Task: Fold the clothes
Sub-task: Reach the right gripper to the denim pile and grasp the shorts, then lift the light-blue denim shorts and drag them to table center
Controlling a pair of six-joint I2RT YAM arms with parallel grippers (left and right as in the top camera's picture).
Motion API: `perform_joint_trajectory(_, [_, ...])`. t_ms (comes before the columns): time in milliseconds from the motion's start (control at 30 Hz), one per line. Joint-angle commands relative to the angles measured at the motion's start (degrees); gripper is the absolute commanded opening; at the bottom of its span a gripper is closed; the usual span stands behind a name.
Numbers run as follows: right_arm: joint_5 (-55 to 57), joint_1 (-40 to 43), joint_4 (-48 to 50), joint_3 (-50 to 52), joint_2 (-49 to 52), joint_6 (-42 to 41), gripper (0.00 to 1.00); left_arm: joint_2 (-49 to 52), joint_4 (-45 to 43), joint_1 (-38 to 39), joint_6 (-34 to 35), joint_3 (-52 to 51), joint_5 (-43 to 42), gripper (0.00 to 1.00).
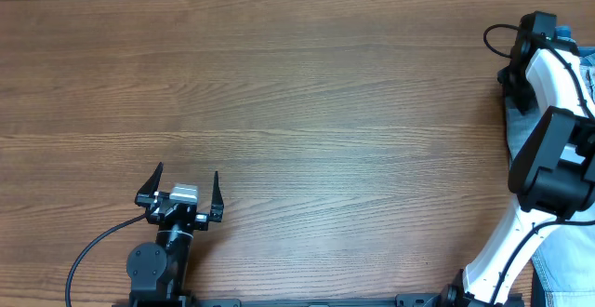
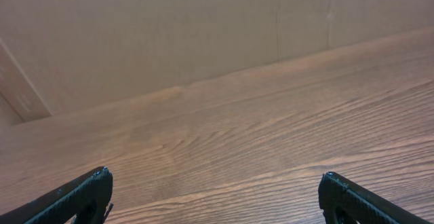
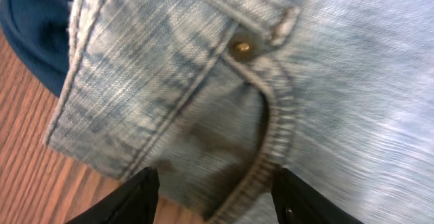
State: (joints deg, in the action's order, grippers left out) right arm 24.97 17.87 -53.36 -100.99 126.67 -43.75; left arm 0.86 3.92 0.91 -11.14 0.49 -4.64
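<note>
Left gripper (image 1: 187, 171): wide open, empty. Right gripper (image 3: 218, 198) astride denim shorts (image 3: 169, 81), half-open; I cannot confirm hold. Risk: pinching the dark-blue cloth (image 3: 34, 30) at 10 o'clock too.

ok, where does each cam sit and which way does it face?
Overhead: fixed above, looking straight down at the wooden table; left gripper open bottom left, right arm at right edge.
Left wrist: low, facing forward across the table to a tan backdrop; own fingertips wide apart.
Right wrist: close above the pale denim shorts; own fingers at bottom.
Shared: overhead and right wrist both catch the shorts.
</note>
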Motion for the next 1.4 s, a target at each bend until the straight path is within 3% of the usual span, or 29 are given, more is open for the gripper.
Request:
perform_joint_trajectory(0, [4.2, 0.3, -2.8, -1.1, -4.7, 3.8, 0.59, -0.5, 0.2, 0.3, -0.9, -0.2, 0.2, 1.0])
perform_joint_trajectory(100, [5.8, 0.4, -5.4, -1.1, -5.0, 3.8, 0.68, -0.5, 0.2, 0.3, -0.9, -0.2, 0.2, 1.0])
perform_joint_trajectory(200, [-1.1, 0.2, -3.0, -1.1, -5.0, 6.6, 0.79, -0.5, 0.2, 0.3, -0.9, -0.2, 0.2, 1.0])
perform_joint_trajectory(300, [-8.9, -1.7, 3.5, -1.1, -5.0, 25.4, 0.86, -0.5, 0.2, 0.3, -0.9, -0.2, 0.2, 1.0])
perform_joint_trajectory(400, [-7.2, -3.4, 7.7, -1.0, -5.0, 40.8, 0.91, -0.5, 0.1, 0.3, -0.9, -0.2, 0.2, 1.0])
perform_joint_trajectory(533, [-1.2, -3.6, 14.2, -1.0, -3.4, 51.3, 0.95, -0.5, 0.2, 0.3, -0.9, -0.2, 0.2, 1.0])
perform_joint_trajectory(733, [2.0, -3.6, 18.5, -1.0, 0.2, 50.9, 0.95, -0.5, 0.2, 0.3, -0.9, -0.2, 0.2, 1.0])
perform_joint_trajectory(1033, [13.6, -3.5, 17.5, -1.0, 5.1, 28.9, 0.94, -0.5, 0.2, 0.3, -0.9, -0.2, 0.2, 1.0])
perform_joint_trajectory(1167, [18.4, -3.5, 17.0, -1.0, 5.1, 28.7, 0.84, -0.5, 0.2, 0.3, -0.9, -0.2, 0.2, 1.0])
perform_joint_trajectory(1367, [20.7, -3.4, 16.7, -1.0, 5.1, 28.7, 0.8, -0.5, 0.1, 0.3, -0.9, -0.2, 0.2, 1.0])
